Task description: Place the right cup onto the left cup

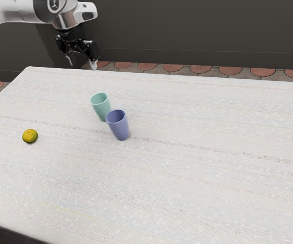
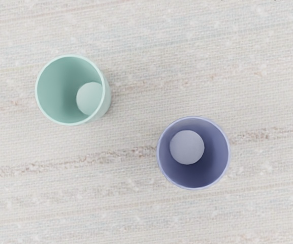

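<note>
High above the table's far edge, at the exterior view's upper left, my gripper (image 1: 82, 64) stands open, its two fingertips apart with nothing between them. A teal cup (image 1: 101, 107) and a blue-purple cup (image 1: 119, 126) stand upright on the table, the purple one nearer the exterior view's camera and slightly overlapping the teal one there. From above, in the wrist view, the teal cup (image 2: 60, 91) and the purple cup (image 2: 207, 157) are separate, with bare table between them. Both have open mouths and show their bottoms inside.
A yellow-green round fruit (image 1: 30, 135) lies on the pale table (image 1: 197, 183), toward the exterior view's left. Behind the table's far edge are a dark wall (image 1: 197, 30) and reddish floor stones.
</note>
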Motion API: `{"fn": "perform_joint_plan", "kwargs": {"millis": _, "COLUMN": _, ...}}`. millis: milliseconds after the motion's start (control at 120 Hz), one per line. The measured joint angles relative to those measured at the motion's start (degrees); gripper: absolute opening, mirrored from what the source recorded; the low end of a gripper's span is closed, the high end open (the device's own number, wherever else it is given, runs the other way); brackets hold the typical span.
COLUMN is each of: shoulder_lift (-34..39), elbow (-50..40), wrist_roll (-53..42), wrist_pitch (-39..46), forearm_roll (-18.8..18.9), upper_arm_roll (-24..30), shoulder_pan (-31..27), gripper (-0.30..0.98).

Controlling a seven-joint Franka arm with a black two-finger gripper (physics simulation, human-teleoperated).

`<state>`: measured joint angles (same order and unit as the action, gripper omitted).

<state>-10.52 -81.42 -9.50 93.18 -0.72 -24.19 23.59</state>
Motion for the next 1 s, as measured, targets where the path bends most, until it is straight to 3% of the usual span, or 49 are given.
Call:
{"fn": "perform_joint_plan", "kwargs": {"millis": 225, "shoulder_lift": -1.03, "elbow": -4.31, "wrist_roll": 0.71, "wrist_pitch": 3.94, "forearm_roll": -0.92, "upper_arm_roll": 0.24, "shoulder_pan": 1.59, "gripper": 0.67}}
{"fn": "perform_joint_plan", "kwargs": {"millis": 442, "shoulder_lift": -8.97, "elbow": -5.27, "wrist_roll": 7.47, "wrist_pitch": 9.23, "forearm_roll": -4.0, "upper_arm_roll": 0.63, "shoulder_pan": 1.83, "gripper": 0.67}}
{"fn": "perform_joint_plan", "kwargs": {"millis": 708, "shoulder_lift": -8.77, "elbow": -16.07, "wrist_roll": 16.9, "wrist_pitch": 18.43, "forearm_roll": -7.7, "upper_arm_roll": 1.97, "shoulder_pan": 2.18, "gripper": 0.67}}
{"fn": "perform_joint_plan", "kwargs": {"millis": 1000, "shoulder_lift": -9.57, "elbow": -19.13, "wrist_roll": 23.47, "wrist_pitch": 25.93, "forearm_roll": -8.35, "upper_arm_roll": 2.98, "shoulder_pan": 2.22, "gripper": 0.66}}
